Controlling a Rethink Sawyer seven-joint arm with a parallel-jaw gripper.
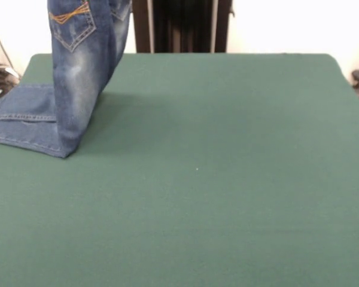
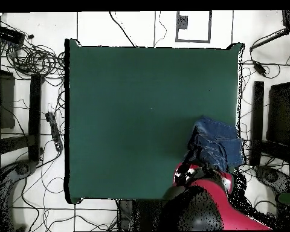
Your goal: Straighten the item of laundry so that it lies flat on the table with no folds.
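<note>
Now, at the left of the front view, the jeans (image 1: 78, 72) hang down from above the picture's top edge, and I judge that I hold them lifted by the waist end. One back pocket with orange stitching shows high up. The leg falls to the counter (image 1: 227, 179), and its lower end lies bent sideways on the green top, reaching to the left edge. So the cloth is only partly on the counter and is folded where the hanging part meets the lying part. My pincer is not seen in the front view. In the overhead view the jeans (image 2: 217, 142) are a bunched blue heap near the right edge of the counter (image 2: 135, 109), just beside my red arm (image 2: 217, 193). The pincer is clenched on the denim, as the hanging cloth suggests. The middle and right of the counter are bare green felt. I judge that the step in hand is lifting and dragging the garment to open it; the flattening itself is not yet done. The next move calls for carrying the waist toward the middle of the counter, so that the legs are drawn straight behind, and lowering it slowly so that no new fold forms.
</note>
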